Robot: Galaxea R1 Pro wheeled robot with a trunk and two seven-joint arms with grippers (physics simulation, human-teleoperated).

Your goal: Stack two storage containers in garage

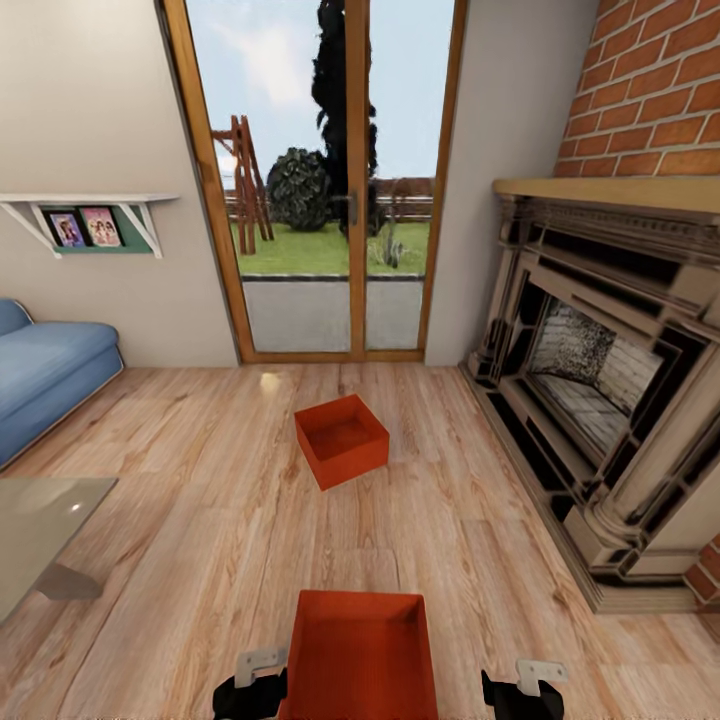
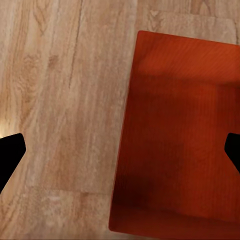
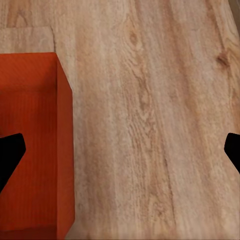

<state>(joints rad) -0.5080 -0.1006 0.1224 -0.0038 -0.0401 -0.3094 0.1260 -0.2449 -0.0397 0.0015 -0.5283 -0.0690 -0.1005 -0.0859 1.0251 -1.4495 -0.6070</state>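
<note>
Left pincer (image 1: 250, 690) and right pincer (image 1: 522, 692) sit at the bottom of the head view, one on each side of the near container (image 1: 362, 650). Both are released: in each wrist view the two dark fingertips (image 2: 10, 155) sit at opposite frame edges, wide apart, nothing between them. Left wrist view: the left pincer straddles the container's side wall (image 2: 122, 145), one fingertip over bare planks, the other over the box interior. Right wrist view: same arrangement, with the container (image 3: 32, 145) under one fingertip (image 3: 10, 155) and floor under the other.

Second container (image 1: 341, 440) sits further out on the wood plank floor (image 1: 200, 500), well apart from the first, turned at an angle, in front of the glass doors (image 1: 330, 180). Brick fireplace (image 1: 600, 380) to the right, blue sofa (image 1: 45, 375) and glass coffee table (image 1: 40, 520) to the left.
</note>
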